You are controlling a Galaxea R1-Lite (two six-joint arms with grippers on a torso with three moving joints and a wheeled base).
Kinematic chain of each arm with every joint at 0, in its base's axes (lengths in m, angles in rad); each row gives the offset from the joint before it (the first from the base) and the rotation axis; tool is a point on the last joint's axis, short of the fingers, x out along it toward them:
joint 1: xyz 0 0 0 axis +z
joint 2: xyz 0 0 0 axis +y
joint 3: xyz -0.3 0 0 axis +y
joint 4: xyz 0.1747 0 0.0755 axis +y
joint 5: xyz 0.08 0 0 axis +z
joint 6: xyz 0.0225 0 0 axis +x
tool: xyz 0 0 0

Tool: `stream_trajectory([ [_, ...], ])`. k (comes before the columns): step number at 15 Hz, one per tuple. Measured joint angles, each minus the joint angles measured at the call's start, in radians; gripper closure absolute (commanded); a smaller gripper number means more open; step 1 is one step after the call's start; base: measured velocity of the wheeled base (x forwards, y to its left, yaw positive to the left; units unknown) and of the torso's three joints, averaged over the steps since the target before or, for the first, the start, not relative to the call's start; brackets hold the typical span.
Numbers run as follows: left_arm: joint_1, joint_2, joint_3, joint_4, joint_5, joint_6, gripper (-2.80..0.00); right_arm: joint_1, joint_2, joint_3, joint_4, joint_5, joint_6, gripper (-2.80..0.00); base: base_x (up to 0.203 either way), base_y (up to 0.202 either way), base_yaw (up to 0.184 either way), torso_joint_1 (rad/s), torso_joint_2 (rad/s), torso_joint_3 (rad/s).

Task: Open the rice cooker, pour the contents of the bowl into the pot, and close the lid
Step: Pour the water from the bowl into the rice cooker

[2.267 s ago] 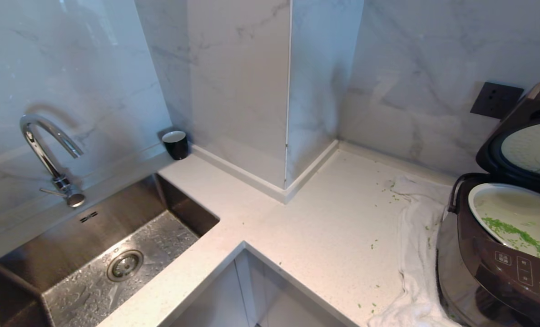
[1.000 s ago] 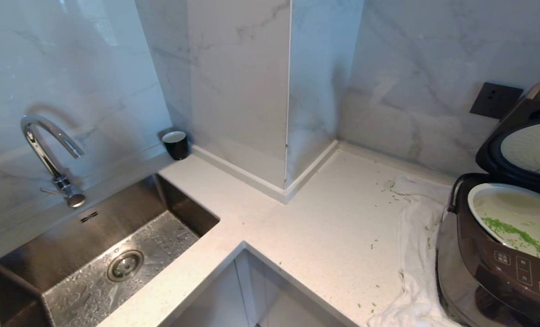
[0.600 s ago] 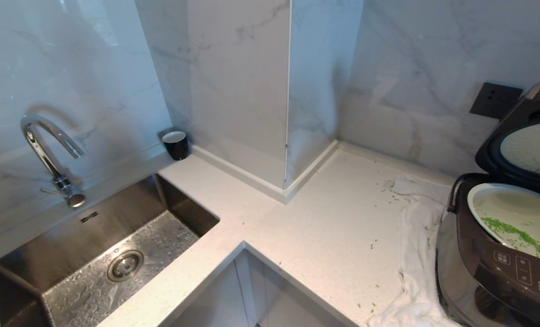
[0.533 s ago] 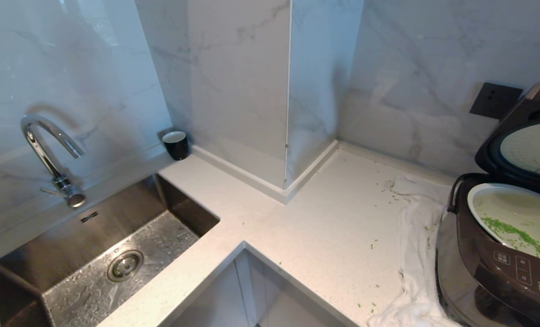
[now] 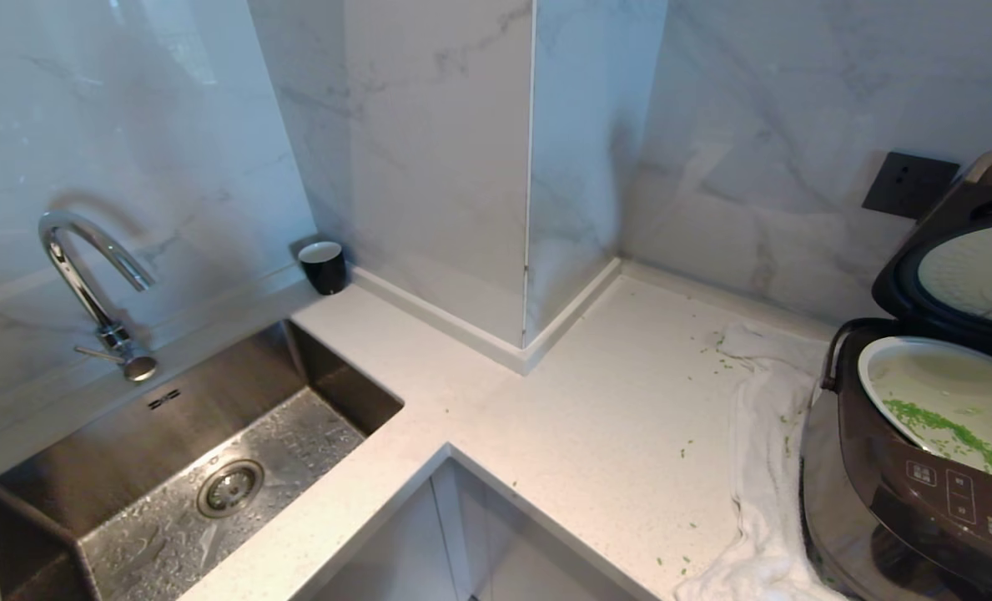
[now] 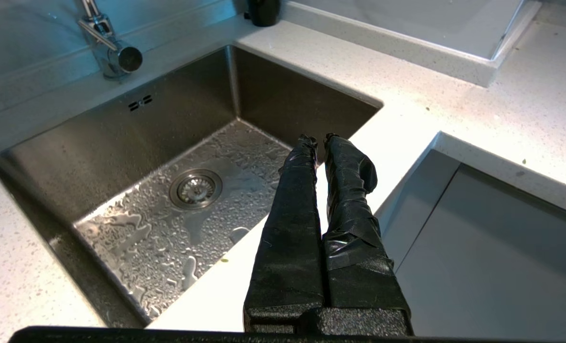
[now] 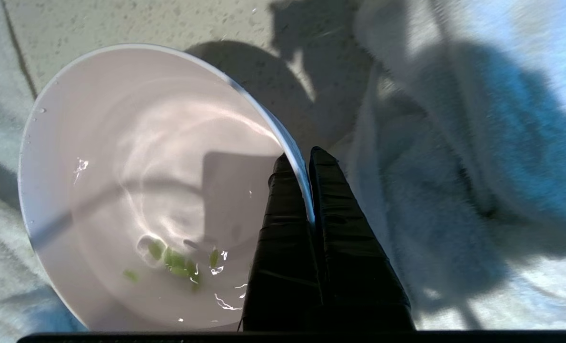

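Note:
At the right edge of the head view stands the dark brown rice cooker [image 5: 921,501] with its lid [image 5: 963,267] raised, silvery plate facing out. Its pale pot [image 5: 938,380] holds a band of green contents [image 5: 950,434]. The bowl [image 7: 144,166] shows only in the right wrist view, white inside, with a few green bits [image 7: 178,259] and drops of water left in it. My right gripper [image 7: 302,159] is shut on the bowl's rim, one finger inside and one outside, over a white towel [image 7: 454,190]. Whether the bowl rests on the towel I cannot tell.
My left gripper [image 6: 318,139] hangs shut and empty over the counter edge by the wet steel sink [image 6: 121,143]. A faucet [image 5: 87,275], a black cup [image 5: 323,265] and a wall outlet [image 5: 910,184] line the back. The white towel [image 5: 767,467] and scattered green flecks lie beside the cooker.

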Motion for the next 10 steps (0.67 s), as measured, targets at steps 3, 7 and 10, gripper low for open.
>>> stream_trajectory([
  [3, 0.0, 0.0, 0.0, -0.002, 0.0, -0.001, 0.0, 0.037, -0.043, 0.081, 0.008, 0.016, -0.012, 0.0, 0.0, 0.0, 0.0, 0.0, 0.0, 0.0],
  [7, 0.0, 0.0, 0.0, -0.003, 0.001, -0.001, 0.0, 0.066, -0.061, 0.106, -0.029, 0.015, -0.007, 0.0, 0.0, 0.0, 0.0, 0.0, 0.0, 0.0],
  [10, 0.0, 0.0, 0.0, -0.003, 0.001, -0.001, 0.0, 0.068, -0.057, 0.145, -0.111, 0.013, -0.007, 0.0, 0.0, 0.0, 0.0, 0.0, 0.0, 0.0],
])
